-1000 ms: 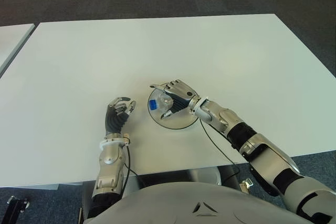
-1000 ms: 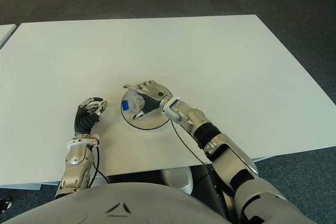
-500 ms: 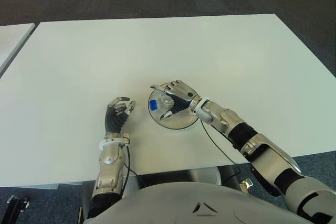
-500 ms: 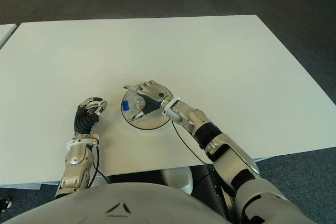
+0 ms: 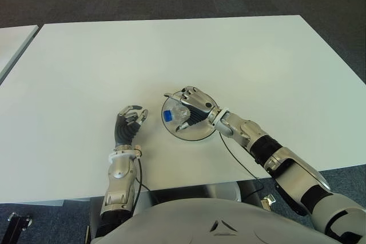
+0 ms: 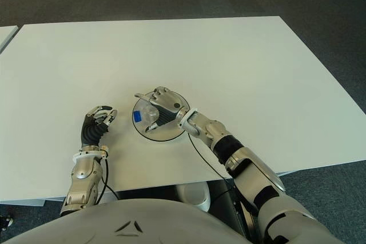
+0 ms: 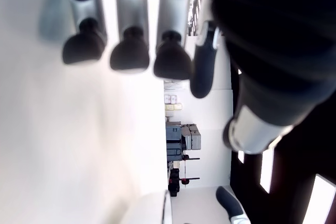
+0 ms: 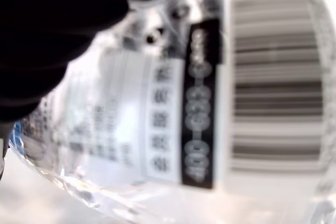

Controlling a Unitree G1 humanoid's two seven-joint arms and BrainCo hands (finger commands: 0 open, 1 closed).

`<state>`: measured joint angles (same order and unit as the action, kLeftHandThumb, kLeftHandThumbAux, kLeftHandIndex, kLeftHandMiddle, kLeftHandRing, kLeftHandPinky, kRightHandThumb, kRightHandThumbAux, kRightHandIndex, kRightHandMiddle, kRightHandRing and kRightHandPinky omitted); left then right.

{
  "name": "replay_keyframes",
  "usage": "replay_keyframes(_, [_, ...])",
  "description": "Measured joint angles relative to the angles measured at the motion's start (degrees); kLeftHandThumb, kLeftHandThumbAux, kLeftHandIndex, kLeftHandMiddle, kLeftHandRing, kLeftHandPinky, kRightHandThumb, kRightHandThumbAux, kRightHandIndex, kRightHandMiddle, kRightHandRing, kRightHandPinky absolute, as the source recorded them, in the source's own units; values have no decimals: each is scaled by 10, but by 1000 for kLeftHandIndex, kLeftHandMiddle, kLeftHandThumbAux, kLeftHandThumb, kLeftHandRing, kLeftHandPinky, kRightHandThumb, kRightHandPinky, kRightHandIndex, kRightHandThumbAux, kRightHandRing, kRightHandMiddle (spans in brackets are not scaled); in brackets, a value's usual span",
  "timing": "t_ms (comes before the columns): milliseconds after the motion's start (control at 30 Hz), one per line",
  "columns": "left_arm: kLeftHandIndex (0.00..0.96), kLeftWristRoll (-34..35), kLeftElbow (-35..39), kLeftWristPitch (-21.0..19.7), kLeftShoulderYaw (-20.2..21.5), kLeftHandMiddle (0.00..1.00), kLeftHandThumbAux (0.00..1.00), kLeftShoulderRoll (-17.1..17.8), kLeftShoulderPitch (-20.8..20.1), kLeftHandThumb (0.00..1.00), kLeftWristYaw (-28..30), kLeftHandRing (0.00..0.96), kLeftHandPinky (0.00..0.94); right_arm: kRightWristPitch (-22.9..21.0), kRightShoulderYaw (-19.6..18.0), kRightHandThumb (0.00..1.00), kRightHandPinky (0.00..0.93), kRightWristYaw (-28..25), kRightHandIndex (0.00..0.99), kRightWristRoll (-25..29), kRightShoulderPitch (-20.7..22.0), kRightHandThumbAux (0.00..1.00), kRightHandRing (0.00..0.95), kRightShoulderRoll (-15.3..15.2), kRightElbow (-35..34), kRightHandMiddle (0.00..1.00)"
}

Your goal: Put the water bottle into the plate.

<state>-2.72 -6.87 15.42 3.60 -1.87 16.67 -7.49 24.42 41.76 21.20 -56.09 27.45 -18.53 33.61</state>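
Observation:
A clear water bottle (image 5: 179, 112) with a blue cap (image 5: 167, 115) lies on its side in the round grey plate (image 5: 198, 135) near the table's front edge. My right hand (image 5: 174, 110) is over the plate. Its fingers arch over the bottle and its thumb is on the near side, and it is opening. In the right wrist view the bottle's label and barcode (image 8: 273, 82) fill the picture, with a dark finger (image 8: 58, 30) pressed against it. My left hand (image 5: 130, 120) shows just left of the plate, fingers loosely curled, holding nothing.
The white table (image 5: 171, 55) stretches wide behind and to both sides of the plate. A second white table (image 5: 12, 43) shows at the far left edge. Dark carpet lies beyond the table.
My right hand has stayed over the plate, its fingers a little wider open. The bottle stays in the plate. The left hand has not moved.

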Motion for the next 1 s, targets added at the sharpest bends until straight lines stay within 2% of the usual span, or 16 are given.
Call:
replay_keyframes(367, [436, -1, -3, 2, 0, 847, 720, 2, -3, 701, 0, 843, 801, -10, -10, 0, 0, 14, 0, 0, -16, 449, 0, -8, -25, 0])
replay_keyframes(1000, [437, 0, -3, 1, 1, 846, 720, 3, -3, 702, 0, 841, 803, -20, -23, 0, 0, 13, 0, 1, -35, 421, 0, -15, -48, 0])
